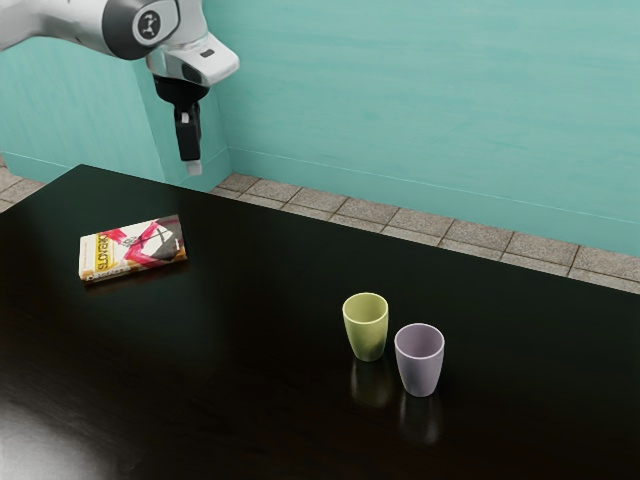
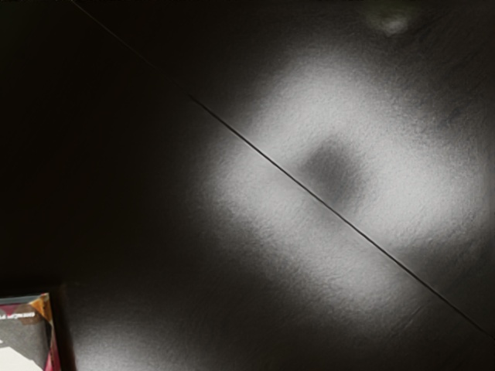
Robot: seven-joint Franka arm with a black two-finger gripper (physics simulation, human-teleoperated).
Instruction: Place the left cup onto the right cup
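Black hand [image 1: 193,162] hanging empty, high above table [image 1: 250,400], far from green cup [image 1: 366,325]

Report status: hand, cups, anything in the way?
Hand high above the table's far edge, holding nothing. Green cup and purple cup upright, side by side, not stacked. Book lies well clear of both cups.
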